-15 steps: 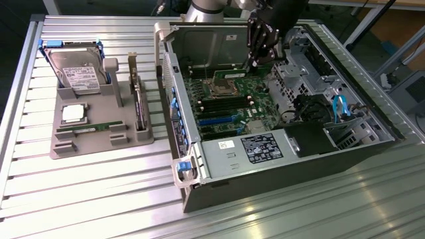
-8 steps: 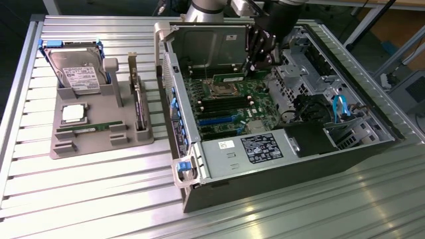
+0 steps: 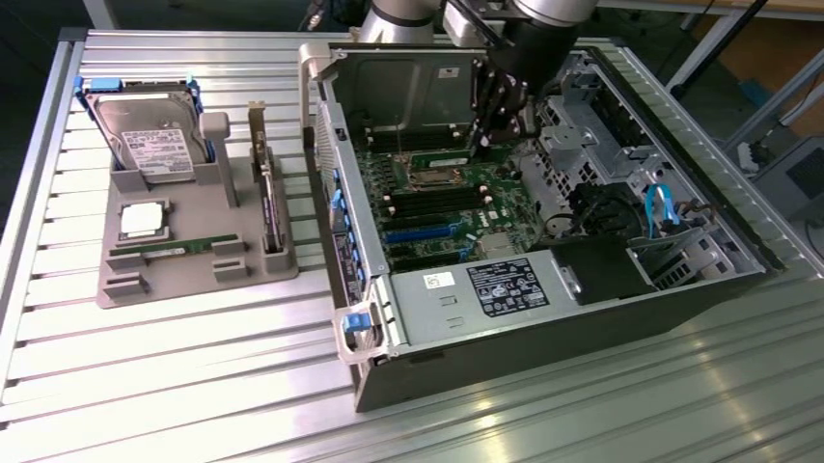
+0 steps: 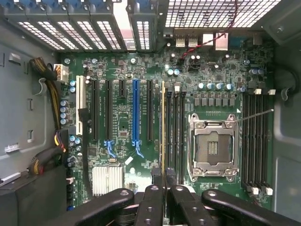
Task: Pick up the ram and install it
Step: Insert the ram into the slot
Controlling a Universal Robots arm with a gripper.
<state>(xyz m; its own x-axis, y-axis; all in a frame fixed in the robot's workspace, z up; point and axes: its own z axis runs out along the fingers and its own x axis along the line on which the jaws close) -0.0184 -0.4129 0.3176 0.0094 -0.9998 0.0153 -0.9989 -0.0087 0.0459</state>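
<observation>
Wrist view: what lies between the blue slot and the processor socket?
A black slot, the ram held edge-on in the shut gripper, then dark memory slots, seen in the wrist view.

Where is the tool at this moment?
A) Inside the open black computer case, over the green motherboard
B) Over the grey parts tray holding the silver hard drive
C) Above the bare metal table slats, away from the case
A: the tool hangs inside the open black computer case over the green motherboard, shut on the thin green ram stick, which it holds edge-on along the black memory slots.
</observation>
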